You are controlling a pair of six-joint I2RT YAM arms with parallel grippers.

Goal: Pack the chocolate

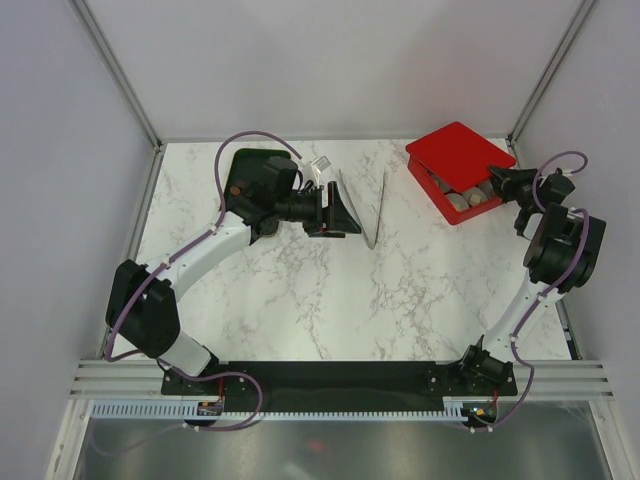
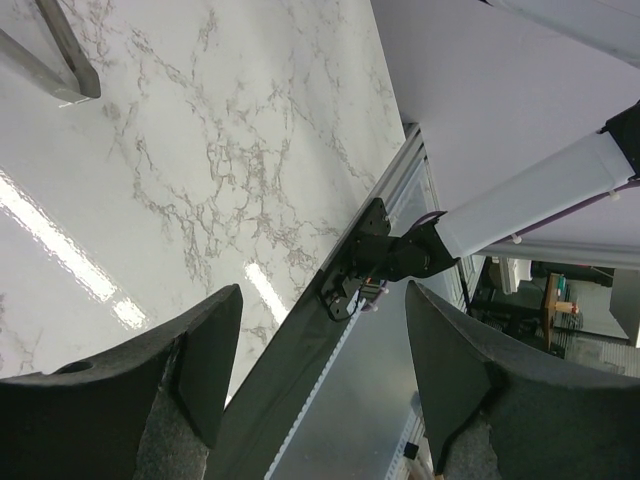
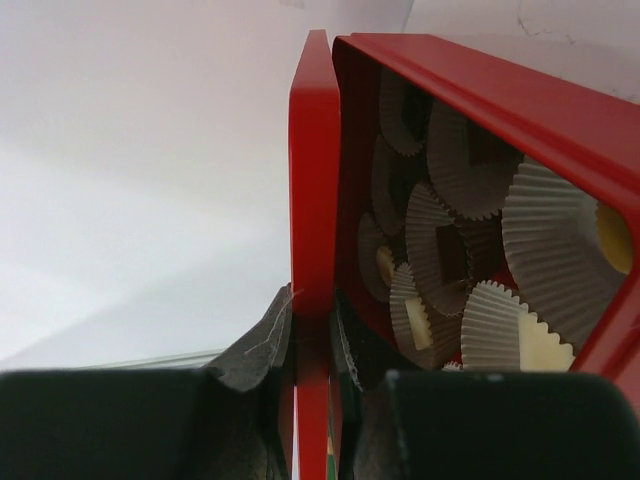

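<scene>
**Right hand clamped on the red box; left hand open beside the tongs**

Top view, read from left to right. The left arm reaches across the marbled surface (image 1: 300, 300), and its left hand (image 1: 345, 213) points to the right. In the left wrist view the two fingers (image 2: 210, 350) of this hand stand wide apart. Nothing lies between them, only bare surface and the black base rail below.

Just beside the left hand lie the metal tongs (image 1: 378, 210). They form a V flat on the surface, with the joined end toward the arms and the legs spreading toward the back. The joined end shows in the upper left corner of the left wrist view.

At the far right corner sits the red box (image 1: 450, 150), its open tray on the side nearer the right arm. The right hand (image 1: 497, 186) meets the box at that right edge.

In the right wrist view its fingers (image 3: 262, 345) are closed on a thin red panel of the box, one finger on each face and both touching it. Whether this panel is a side wall or the lid cannot be told.

White pleated paper cups (image 3: 545, 230) crowd the tray and overlap one another. The chocolate (image 3: 418, 322) rests inside these cups. Several pieces are cream-white and at least one is dark. From above the pieces show only as pale spots in the tray.
</scene>
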